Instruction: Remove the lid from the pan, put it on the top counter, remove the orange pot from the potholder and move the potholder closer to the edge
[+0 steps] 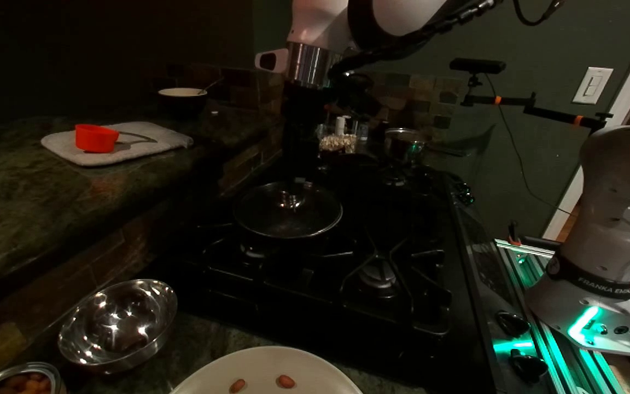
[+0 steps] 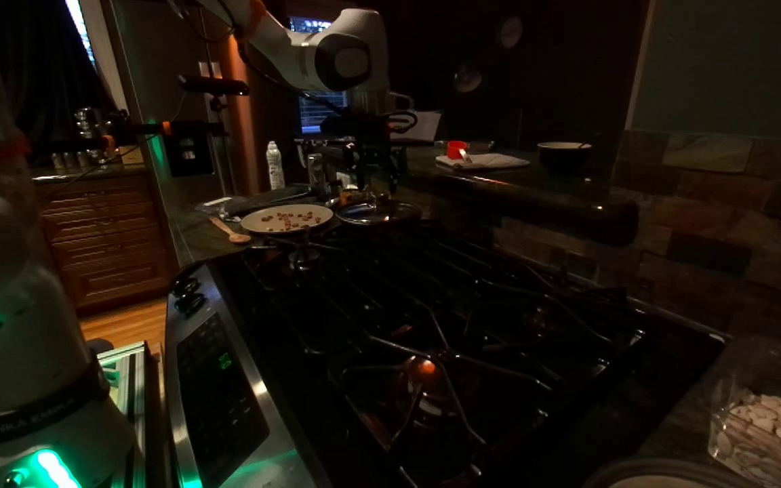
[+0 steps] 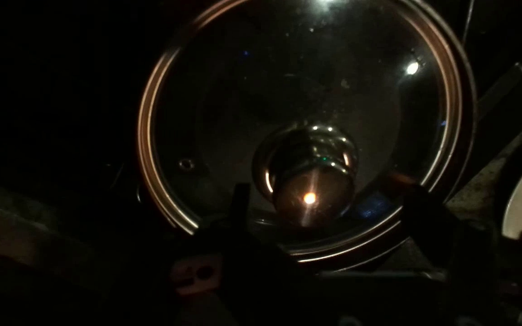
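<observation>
Glass with a shiny metal rim makes the lid (image 1: 287,220), which lies flat over the pan (image 3: 376,251) on the left side of the black stove (image 1: 315,306) in an exterior view. Of the pan itself only little can be seen, because it is very dark. The gripper (image 3: 325,188) is just above the lid and points down. Its fingers (image 3: 242,203) stand wide apart, one on each side of the round metal knob (image 3: 311,208) in the wrist view, with a gap at both sides, and they have hold of nothing. Whether they reach as low as the knob, I cannot tell.

To the left of the stove there, the raised worktop (image 1: 36,208) of dark mottled stone carries the white potholder (image 1: 153,148). On the potholder the orange pot (image 1: 95,139) stands upright, near to its left end. Farther along the same worktop is a dark bowl (image 1: 182,103) with a pale inside. At the near side, the lower worktop (image 1: 200,336) holds a steel bowl (image 1: 112,312) on the left and, to the right of it, a pale plate (image 1: 271,361) with small brown pieces (image 1: 286,381). A wooden spoon (image 2: 239,238) lies near the plate, seen in an exterior view. At the far side stands a steel saucepan (image 1: 402,150).
</observation>
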